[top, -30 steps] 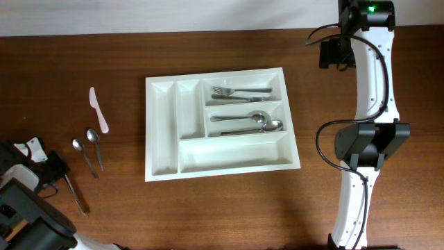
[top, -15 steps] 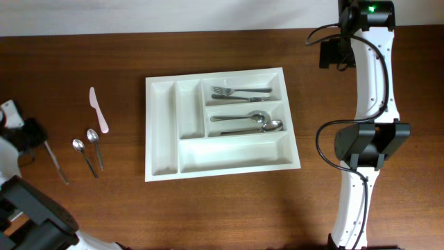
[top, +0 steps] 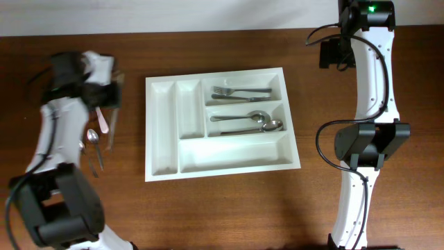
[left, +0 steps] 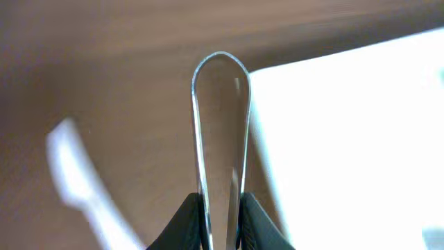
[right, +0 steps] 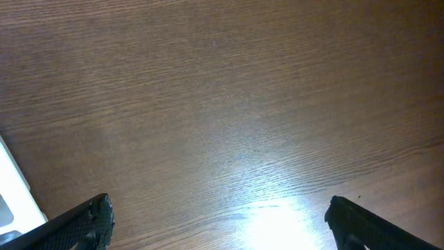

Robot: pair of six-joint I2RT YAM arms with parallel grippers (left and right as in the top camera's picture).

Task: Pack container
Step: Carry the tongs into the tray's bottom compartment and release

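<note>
The container (top: 148, 125), a large white cutlery tray, lies mid-table with forks (top: 239, 92) and spoons (top: 250, 121) in its right compartments. My left gripper (top: 112, 97) hovers just left of the tray's top-left corner, shut on a long metal piece of cutlery (top: 111, 130). In the left wrist view the fingers (left: 191, 217) clamp its shaft and its rounded end (left: 220, 76) points up beside the white tray edge (left: 333, 139). My right gripper (right: 218, 215) stands wide open over bare wood at the back right (top: 331, 54).
A white plastic knife (top: 102, 119) and two metal spoons (top: 93, 139) (top: 90, 164) lie on the table left of the tray, partly under my left arm. A tray corner (right: 10, 187) shows in the right wrist view.
My left arm has swung from the front-left table edge up and right toward the tray's top-left corner, carrying the metal cutlery piece. The right arm has not moved.
</note>
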